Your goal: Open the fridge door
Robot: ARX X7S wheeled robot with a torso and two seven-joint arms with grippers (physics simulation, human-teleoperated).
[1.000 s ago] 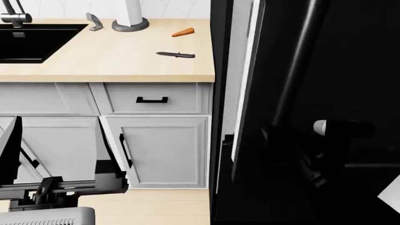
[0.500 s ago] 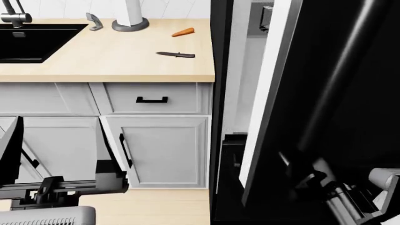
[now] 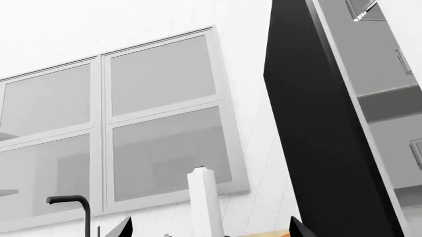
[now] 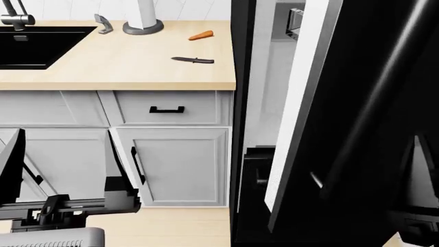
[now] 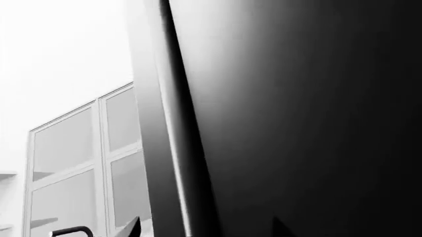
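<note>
The fridge door (image 4: 384, 62) is a glossy black panel standing ajar, its white inner side (image 4: 298, 103) turned toward the counter. Its long black bar handle (image 4: 373, 103) runs down the front. In the right wrist view the dark fridge door (image 5: 297, 123) fills the frame, and its edge with the handle (image 5: 177, 148) runs between the tips of my right gripper (image 5: 207, 231). The jaws stand open; I cannot tell if they touch it. My left gripper (image 3: 209, 231) is open and empty, pointing up at the wall cabinets, away from the door.
A wooden counter (image 4: 103, 62) holds a knife (image 4: 193, 60), a carrot (image 4: 201, 35), a paper-towel stand (image 4: 143, 23) and a black sink (image 4: 34, 46). Grey cabinet doors (image 4: 178, 164) sit below. My left arm (image 4: 69, 206) hangs low in front of them.
The fridge door has swung further open, showing more white inner side and interior. My right arm has dropped toward the lower right, almost out of the head view.
</note>
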